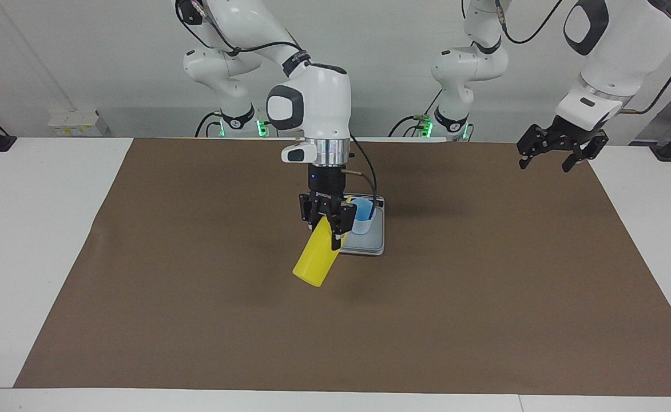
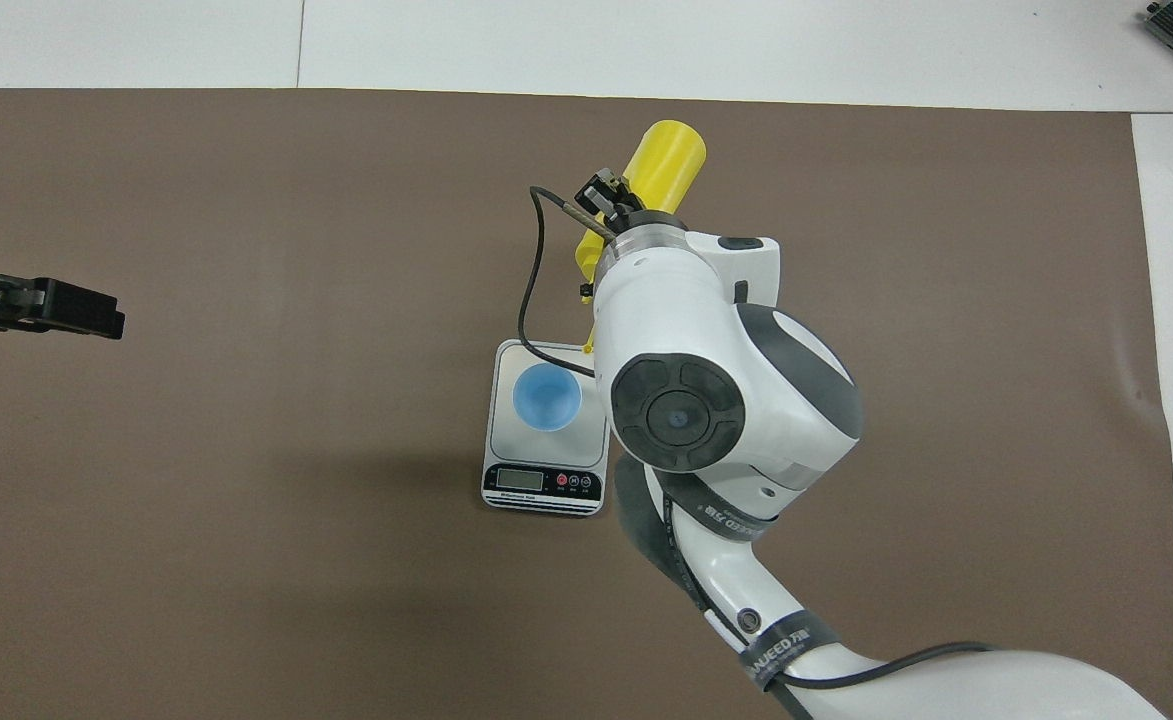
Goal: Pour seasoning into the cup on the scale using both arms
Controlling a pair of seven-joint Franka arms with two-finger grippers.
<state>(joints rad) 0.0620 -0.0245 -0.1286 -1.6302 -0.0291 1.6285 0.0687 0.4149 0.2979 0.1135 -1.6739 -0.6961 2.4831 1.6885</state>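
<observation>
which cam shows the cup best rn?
Overhead view: the cup shows whole on the scale, blue inside visible. In the facing view the right gripper and seasoning bottle cover part of it.

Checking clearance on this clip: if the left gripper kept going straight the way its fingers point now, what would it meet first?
The left gripper, open, waits in the air at the left arm's end and points down. Straight on, it would probably meet only the brown mat, near its edge; the scale and cup lie well aside. Depth is uncertain.
</observation>
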